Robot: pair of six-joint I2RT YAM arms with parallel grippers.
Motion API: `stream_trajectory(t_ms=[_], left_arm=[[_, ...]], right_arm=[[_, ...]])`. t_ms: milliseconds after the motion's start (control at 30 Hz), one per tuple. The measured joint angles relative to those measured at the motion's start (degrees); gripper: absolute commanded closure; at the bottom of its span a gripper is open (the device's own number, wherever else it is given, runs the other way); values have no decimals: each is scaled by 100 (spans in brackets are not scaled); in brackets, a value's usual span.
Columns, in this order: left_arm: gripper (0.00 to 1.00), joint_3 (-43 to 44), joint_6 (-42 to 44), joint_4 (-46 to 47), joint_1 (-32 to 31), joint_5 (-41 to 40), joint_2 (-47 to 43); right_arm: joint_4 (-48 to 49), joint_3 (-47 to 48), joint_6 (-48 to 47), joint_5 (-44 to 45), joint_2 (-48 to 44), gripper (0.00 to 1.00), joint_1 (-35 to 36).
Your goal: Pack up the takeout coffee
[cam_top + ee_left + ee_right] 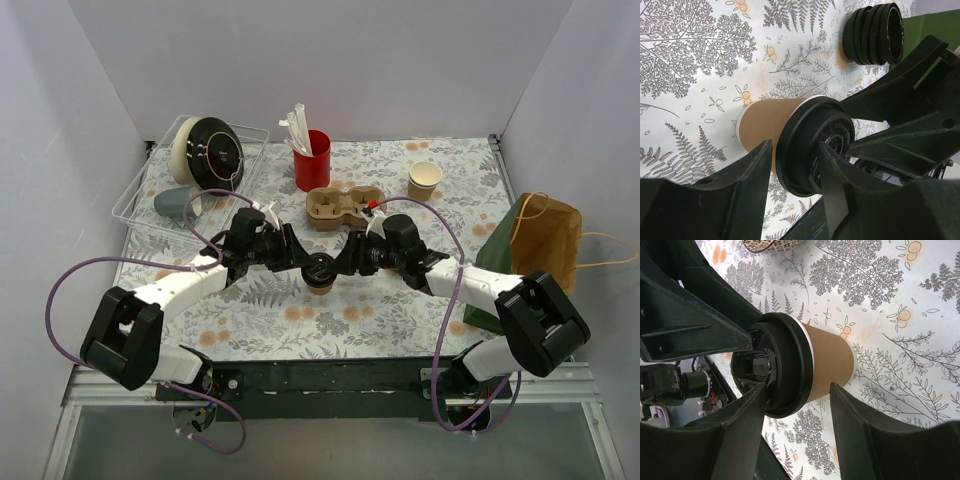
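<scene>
One small brown kraft paper cup with round black plastic lid (pixel 320 272) stands at six o'clock from the brown pulp carrier (pixel 343 207). The left gripper (pixel 795 150) and the right gripper (pixel 797 390) both stand loose around its lid rim. I think a one-sided pull may pop the lid.

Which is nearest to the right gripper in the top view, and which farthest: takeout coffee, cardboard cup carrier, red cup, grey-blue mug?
From the right gripper:
1. takeout coffee, right at its fingertips, mid-table.
2. cardboard cup carrier, just behind it.
3. red cup, farther back, holding straws.
4. grey-blue mug, far over on the left arm's side, in the wire basket.
</scene>
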Motion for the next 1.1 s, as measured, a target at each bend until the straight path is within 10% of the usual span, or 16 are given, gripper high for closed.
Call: stream_trajectory(t_ms=[467,1100], left_arm=[[23,542,269,-671,-7,-96,269],[28,262,13,-1287,-81,-221,-564]], right_arm=[[-800,439,-426,-142,57,36,-17],[-1814,1696,-1587,-804,651,43,-295]])
